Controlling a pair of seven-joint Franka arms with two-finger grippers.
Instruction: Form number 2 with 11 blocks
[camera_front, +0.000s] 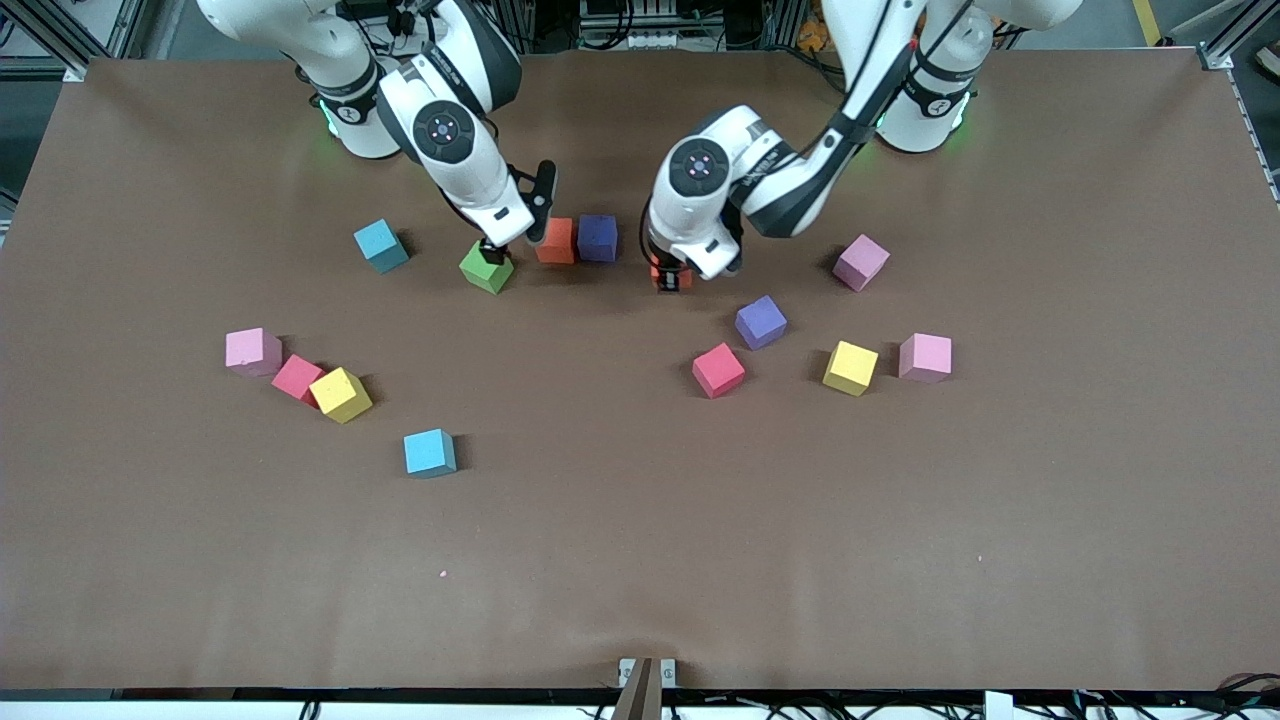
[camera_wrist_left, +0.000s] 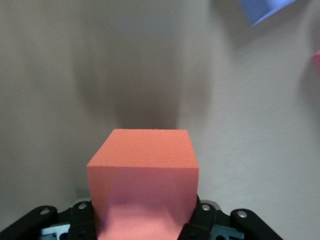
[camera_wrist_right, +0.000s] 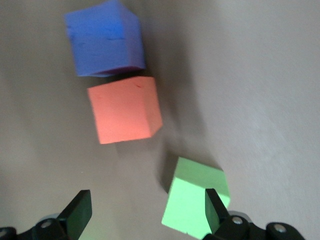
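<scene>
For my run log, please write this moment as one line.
left gripper: shut on orange block | right gripper: open over green block | placed pair: orange block, purple block

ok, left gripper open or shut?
Shut on an orange block: the left gripper fingers press its sides over the table.

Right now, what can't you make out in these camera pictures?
- Front view: the orange block held by the left gripper is mostly covered by that arm's hand.
- Right wrist view: the green block is partly covered by a finger of the right gripper.
- Left wrist view: a purple block is cut off by the edge.
</scene>
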